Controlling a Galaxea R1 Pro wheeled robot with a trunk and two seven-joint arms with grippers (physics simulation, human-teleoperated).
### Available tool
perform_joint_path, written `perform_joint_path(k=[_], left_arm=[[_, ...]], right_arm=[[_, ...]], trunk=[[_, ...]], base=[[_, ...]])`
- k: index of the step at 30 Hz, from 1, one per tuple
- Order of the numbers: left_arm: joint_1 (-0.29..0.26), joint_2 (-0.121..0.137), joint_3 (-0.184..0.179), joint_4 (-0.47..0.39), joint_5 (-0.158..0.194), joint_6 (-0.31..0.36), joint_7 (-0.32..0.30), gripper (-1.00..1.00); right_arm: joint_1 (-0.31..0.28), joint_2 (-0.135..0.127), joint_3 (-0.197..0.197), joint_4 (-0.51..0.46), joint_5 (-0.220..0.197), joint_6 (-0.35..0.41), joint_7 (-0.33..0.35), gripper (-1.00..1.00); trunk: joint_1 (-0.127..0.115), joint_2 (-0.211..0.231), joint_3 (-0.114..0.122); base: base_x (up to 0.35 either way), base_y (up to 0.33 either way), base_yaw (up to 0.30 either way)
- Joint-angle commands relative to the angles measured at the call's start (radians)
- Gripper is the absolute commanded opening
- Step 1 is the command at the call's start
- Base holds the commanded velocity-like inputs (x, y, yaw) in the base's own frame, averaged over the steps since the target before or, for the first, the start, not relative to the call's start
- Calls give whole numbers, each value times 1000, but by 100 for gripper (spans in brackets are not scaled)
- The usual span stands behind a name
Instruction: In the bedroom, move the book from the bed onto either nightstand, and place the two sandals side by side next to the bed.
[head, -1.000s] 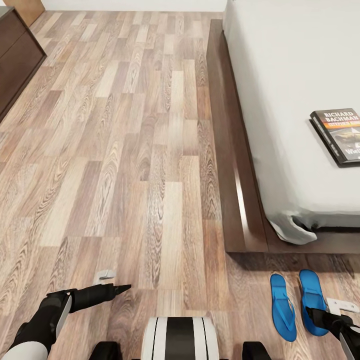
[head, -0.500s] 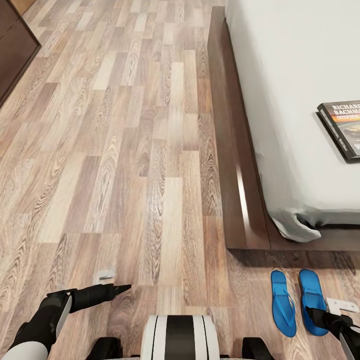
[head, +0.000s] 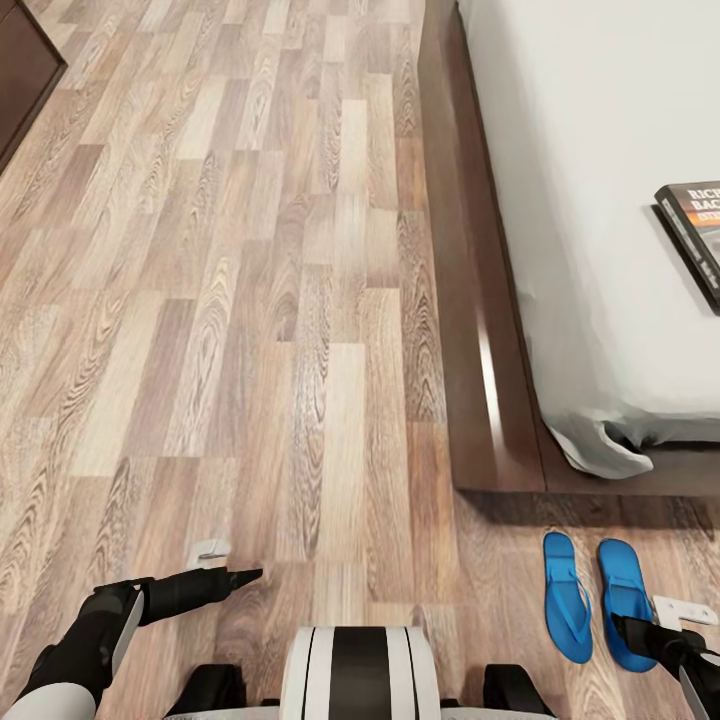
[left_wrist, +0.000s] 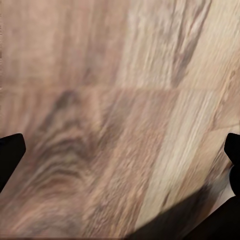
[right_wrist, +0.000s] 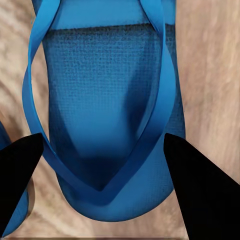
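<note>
two sandals (head: 596, 608) side by side at bed (head: 500, 420) corner; both claws spread, left (left_wrist: 120, 165), right (right_wrist: 102, 160)

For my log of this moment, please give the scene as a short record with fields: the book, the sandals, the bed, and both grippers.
book: lies flat on the bed's mattress, cut by the head view's right edge
sandals: two blue sandals side by side, one on the floor and one held in the right gripper, at the foot of the bed
bed: grey mattress on dark wooden frame
left gripper: above bare floor, holds nothing
right gripper: holds one sandal, fingers apart
</note>
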Motion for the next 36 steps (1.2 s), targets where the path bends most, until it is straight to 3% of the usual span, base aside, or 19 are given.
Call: perform_joint_path(k=[1, 9, 12, 36], left_arm=[[-1, -1, 5, -1, -7, 8, -8, 100], [-1, -1, 5, -1, -7, 9, -8, 100], [-1, -1, 5, -1, -7, 8, -8, 100], [-1, -1, 6, -1, -7, 10, -7, 100]], right_arm=[[-1, 1, -5, -2, 10, 5, 9, -100], [-1, 1, -5, -2, 11, 5, 9, -100], [-1, 1, -5, -2, 10, 5, 9, -100], [-1, 1, -5, -3, 10, 5, 9, -100]], trunk=[[0, 0, -4], [1, -1, -8], [2, -1, -20], [2, -1, -20]], base=[[0, 0, 0], [0, 0, 0], [0, 0, 0], [38, 0, 0]])
